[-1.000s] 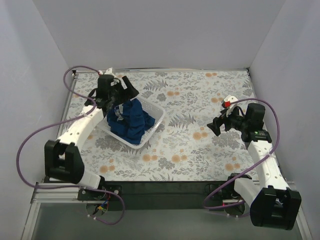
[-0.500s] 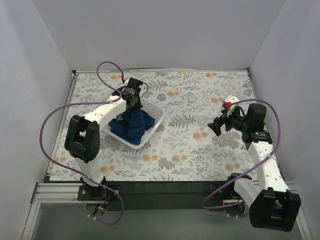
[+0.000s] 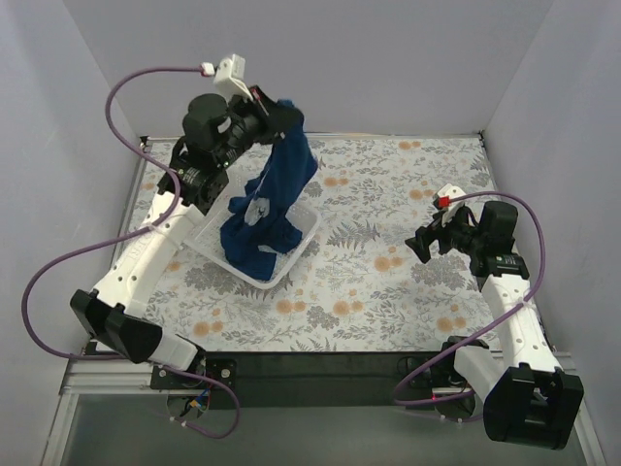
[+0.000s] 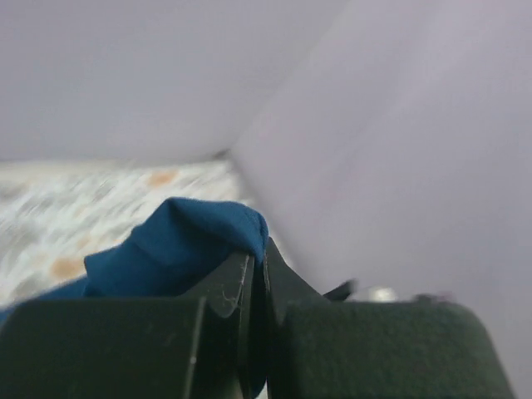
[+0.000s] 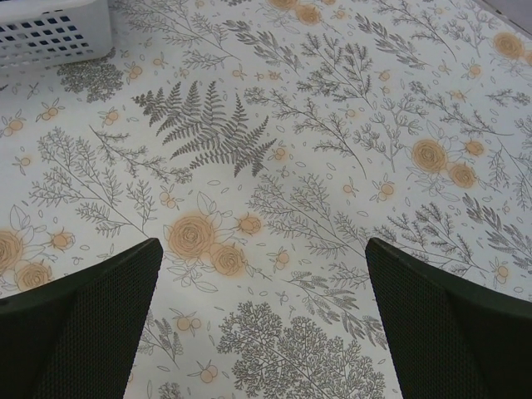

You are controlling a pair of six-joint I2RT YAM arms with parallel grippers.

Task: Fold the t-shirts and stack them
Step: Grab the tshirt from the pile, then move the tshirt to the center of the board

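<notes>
Clearly the left gripper [image 3: 275,109] is pinched tight on a bunched fold of the navy t-shirt [image 3: 277,180], high in the upper left of the top view, near the back wall [image 3: 388,58]. The shirt hangs from that pinch as a twisted rope, its lower end heaped inside the white mesh basket [image 3: 304,235] at left-centre of the frame. A pale patch, likely the chest print, shows partway down. The left wrist view shows blue cloth pressed between the closed fingertips. The right gripper [image 3: 419,243] hovers empty, jaws wide apart, over the floral table [image 3: 388,194] at centre right.

The cotton looks light, limp and prone to tangling, so it will not keep any shape by itself. A single-point hold lets it droop. Spreading it probably calls for a hold on the shoulder seams or hem corners, one per gripper.
</notes>
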